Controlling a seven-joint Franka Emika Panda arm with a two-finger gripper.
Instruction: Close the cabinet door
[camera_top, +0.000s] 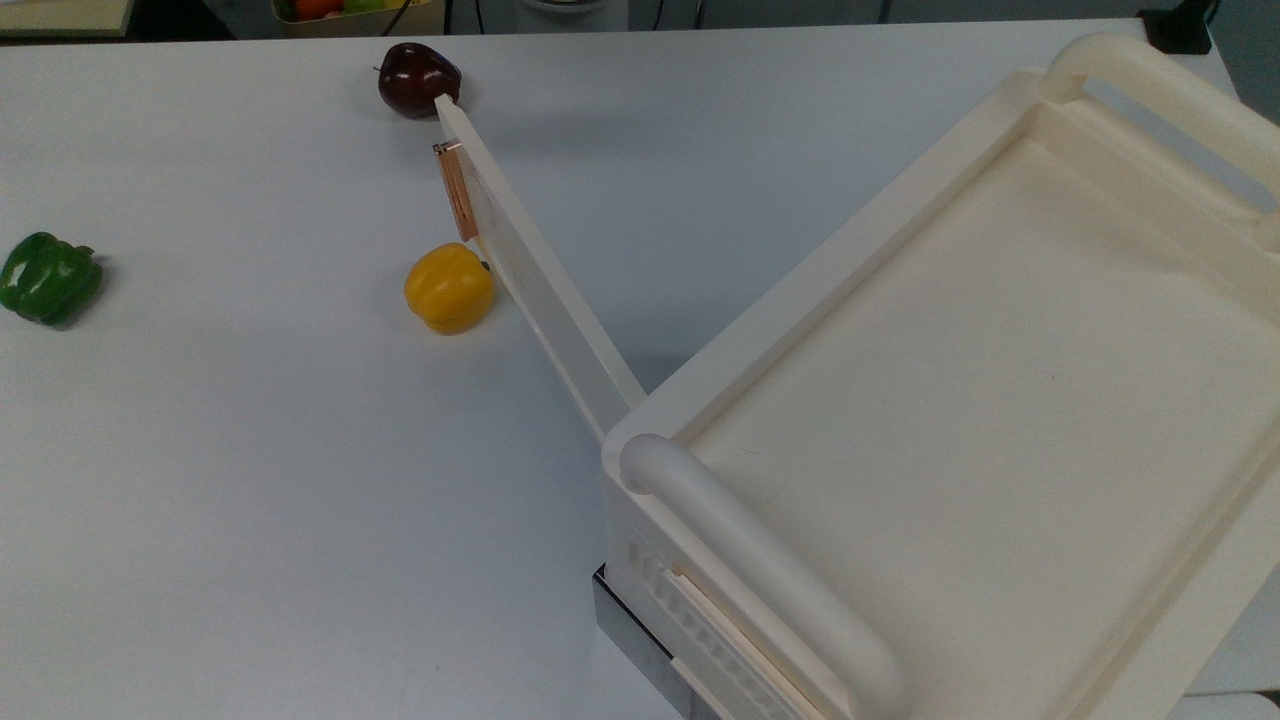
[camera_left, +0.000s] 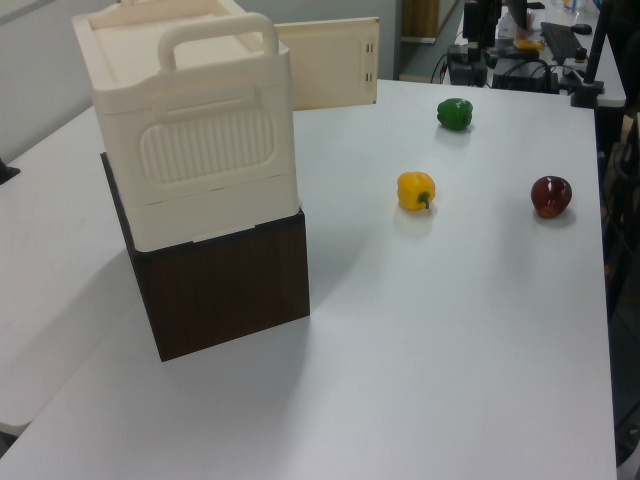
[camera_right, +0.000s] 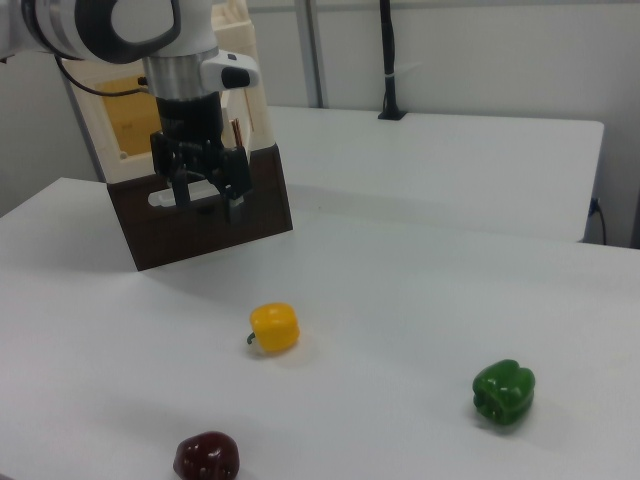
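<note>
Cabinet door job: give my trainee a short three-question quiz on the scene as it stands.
1. True or false: the cabinet door stands swung open from the cabinet.
2. Which fruit lies nearest the door's copper handle in the top view? A) green pepper B) yellow pepper C) dark red apple
3. In the right view, is the gripper holding anything?

Key: 1 true. 2 B. 3 No; its fingers are spread, nothing between them.
</note>
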